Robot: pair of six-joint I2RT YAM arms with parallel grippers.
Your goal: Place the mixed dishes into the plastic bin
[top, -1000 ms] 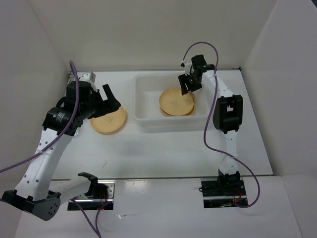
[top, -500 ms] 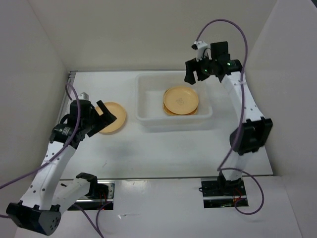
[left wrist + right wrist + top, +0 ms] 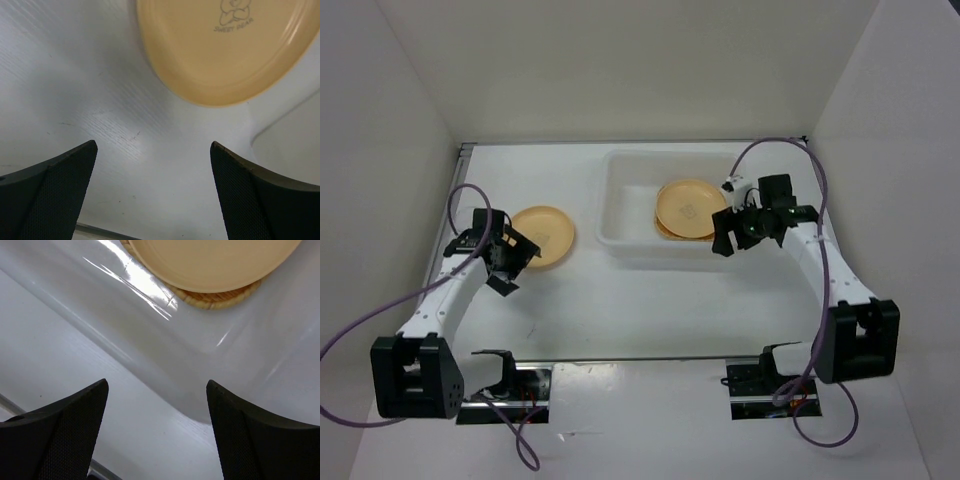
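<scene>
Jaws of the left gripper (image 3: 155, 195) are spread wide and hold nothing. They sit low over the table (image 3: 650, 300), just short of a round yellow plate (image 3: 225, 50) lying flat outside the bin (image 3: 612, 205). Jaws of the right gripper (image 3: 157, 432) are likewise wide and empty, above the bin's near right corner. Inside the bin, a second round plate (image 3: 688, 207) rests on a woven plate (image 3: 220, 299).

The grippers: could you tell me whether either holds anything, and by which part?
Nothing is held: the left gripper is open near a round plate, the right gripper open by the plastic bin.
</scene>
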